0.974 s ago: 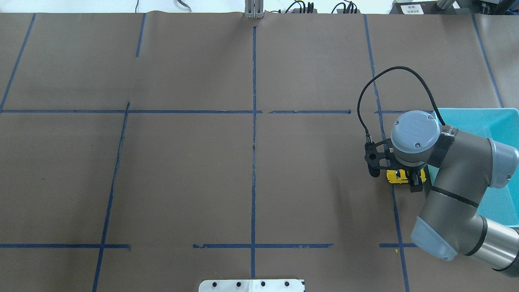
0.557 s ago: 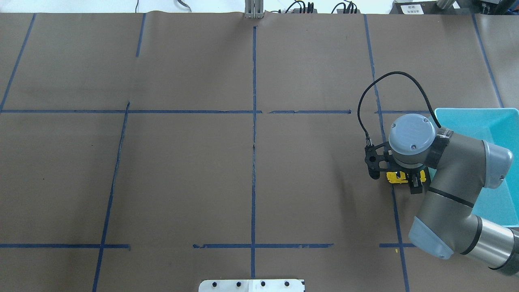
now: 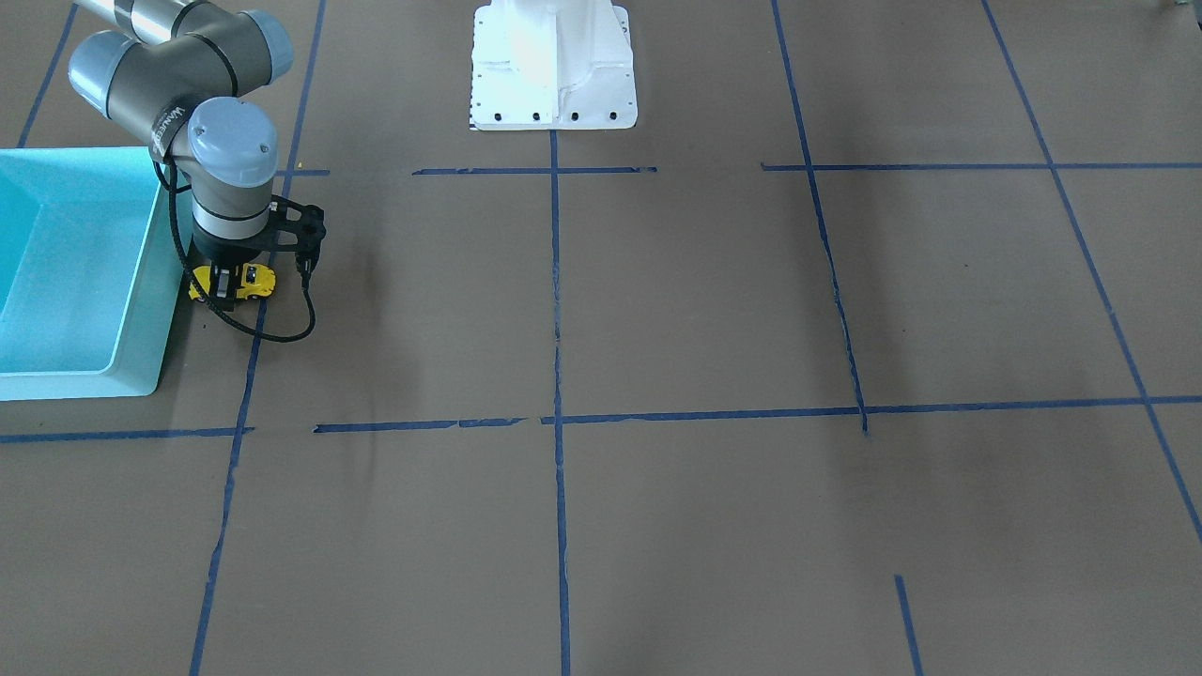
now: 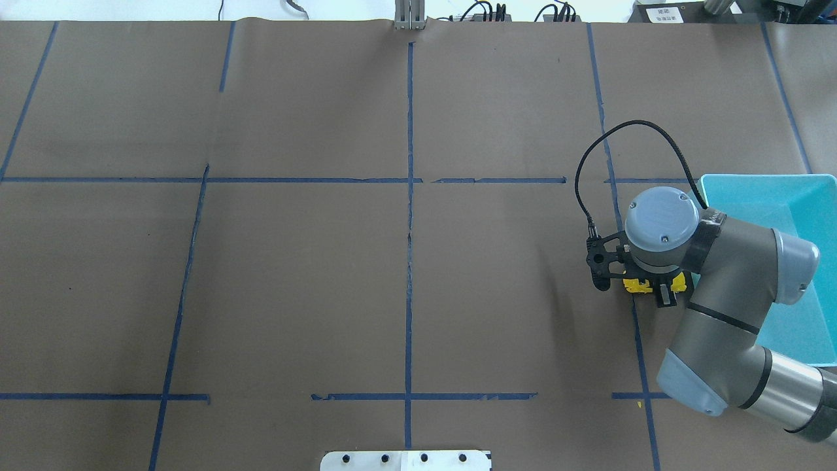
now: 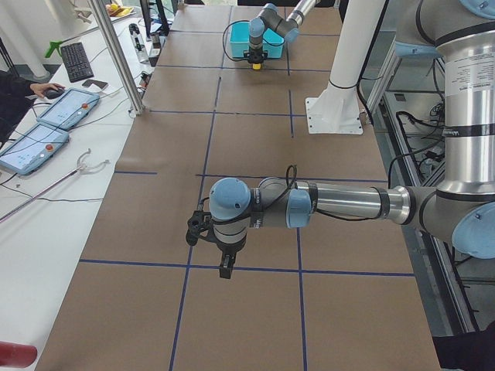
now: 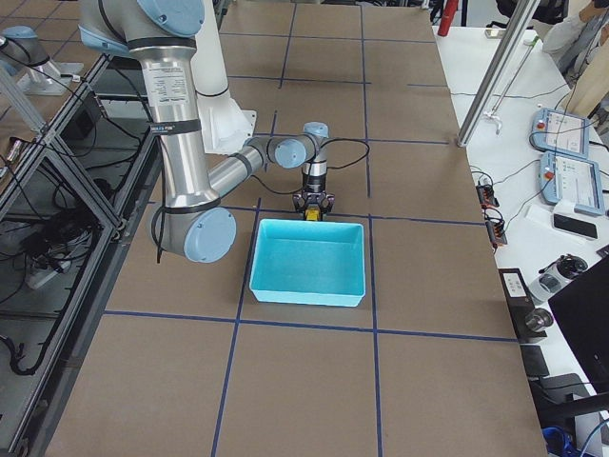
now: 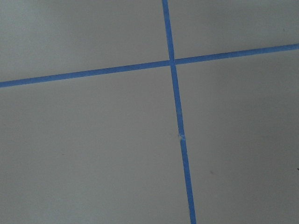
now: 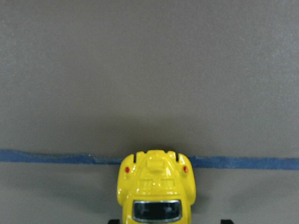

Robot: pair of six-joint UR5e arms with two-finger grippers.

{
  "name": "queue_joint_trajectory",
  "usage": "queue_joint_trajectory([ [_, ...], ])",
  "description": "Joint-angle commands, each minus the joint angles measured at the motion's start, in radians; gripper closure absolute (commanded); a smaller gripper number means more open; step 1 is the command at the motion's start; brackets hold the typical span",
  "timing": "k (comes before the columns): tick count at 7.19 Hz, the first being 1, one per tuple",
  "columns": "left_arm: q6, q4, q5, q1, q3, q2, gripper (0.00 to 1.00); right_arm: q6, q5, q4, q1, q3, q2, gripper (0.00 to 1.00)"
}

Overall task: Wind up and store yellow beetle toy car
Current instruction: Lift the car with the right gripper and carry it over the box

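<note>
Yellow beetle toy car (image 8: 156,191) on blue tape line (image 8: 46,156), straddled by right gripper (image 4: 662,286); grip unconfirmed. Left gripper (image 5: 225,267): open. Wristband (image 3: 167,122) lettering illegible.

From my seat, the right arm (image 4: 662,219) has crept slightly toward the near edge and the overhead view's left. Its wrist now hides more of the yellow beetle toy car (image 4: 633,285), and more turquoise bin (image 4: 804,196) floor shows.
</note>
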Motion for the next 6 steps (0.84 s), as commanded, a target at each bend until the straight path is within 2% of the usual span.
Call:
queue_joint_trajectory([
  [1,0.0,0.0,0.0,0.0,-0.002,-0.003,0.0,-0.018,0.032,0.003,0.003,0.003,0.001,0.74],
  [3,0.0,0.0,0.0,0.0,-0.002,-0.003,0.0,-0.022,0.067,-0.012,0.038,0.037,0.002,0.76],
  [5,0.002,0.0,0.0,0.0,-0.002,-0.003,0.0,-0.027,0.087,-0.224,0.077,0.176,0.026,0.76],
  [6,0.002,0.0,0.0,0.0,-0.002,-0.003,0.0,-0.063,0.087,-0.342,0.101,0.21,0.081,0.75],
])
